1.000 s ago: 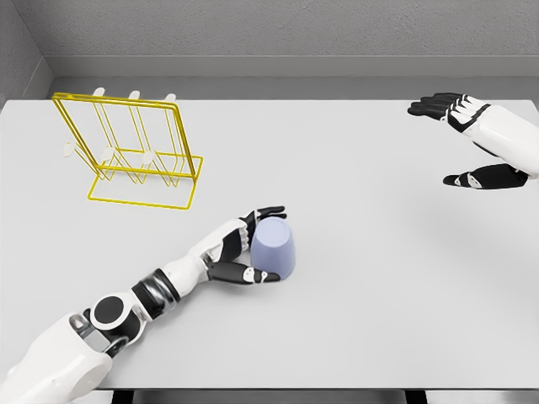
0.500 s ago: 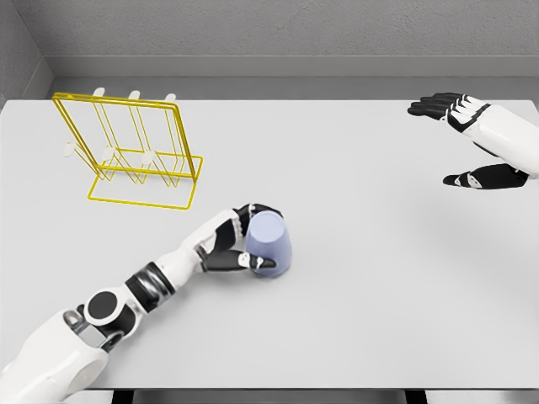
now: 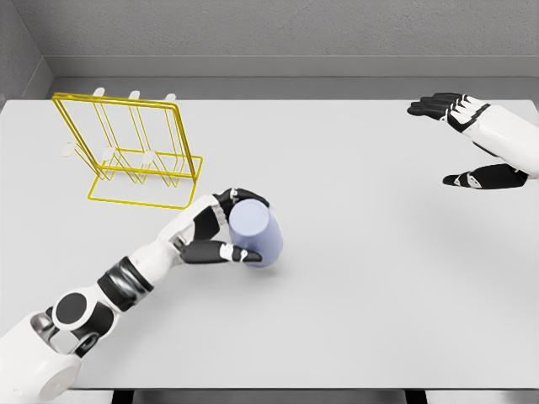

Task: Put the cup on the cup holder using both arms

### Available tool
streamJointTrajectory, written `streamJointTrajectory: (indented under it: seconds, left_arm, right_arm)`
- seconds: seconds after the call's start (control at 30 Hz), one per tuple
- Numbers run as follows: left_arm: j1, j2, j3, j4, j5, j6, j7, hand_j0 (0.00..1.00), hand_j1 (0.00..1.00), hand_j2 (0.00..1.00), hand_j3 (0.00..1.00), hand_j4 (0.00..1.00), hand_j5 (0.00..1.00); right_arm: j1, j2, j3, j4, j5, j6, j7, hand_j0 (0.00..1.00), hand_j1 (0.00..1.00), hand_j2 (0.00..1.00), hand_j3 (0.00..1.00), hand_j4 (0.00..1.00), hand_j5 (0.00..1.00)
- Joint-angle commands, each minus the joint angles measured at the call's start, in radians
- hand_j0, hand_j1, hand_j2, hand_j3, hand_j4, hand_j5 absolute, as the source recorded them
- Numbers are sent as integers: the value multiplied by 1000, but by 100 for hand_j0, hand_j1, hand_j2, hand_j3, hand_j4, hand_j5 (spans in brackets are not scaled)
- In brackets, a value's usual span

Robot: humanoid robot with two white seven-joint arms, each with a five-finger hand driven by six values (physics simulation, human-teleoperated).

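Beside rack (image 3: 135, 151), cup (image 3: 255, 234) in left hand (image 3: 215, 236)

A wide, pale grey, flat-topped desk (image 3: 354, 320) is filling most of the head view, running back to a grey wall. A yellow wire cup holder with white-tipped pegs (image 3: 135, 151) is standing upright on the desk's far left part, its rectangular wire base resting flat on the surface. Near the middle, just in front of and to the right of the holder, a light lavender plastic cup (image 3: 255, 235) is sitting tilted; whether its lower edge is touching the desk cannot be told.
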Motion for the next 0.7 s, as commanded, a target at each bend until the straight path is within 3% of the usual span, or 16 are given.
streamJointTrajectory:
  seconds: [0.0,0.67]
  left_arm:
    - [0,27,23,-10,4,-1,1,60,60,60,60,60,60]
    - [-8,179,126,-11,70,-131,1,60,60,60,60,60,60]
  right_arm:
    - [0,-1,0,-2,-7,3,-1,100,100,100,100,100,100]
    - [3,-1,0,0,-7,3,-1,100,100,100,100,100,100]
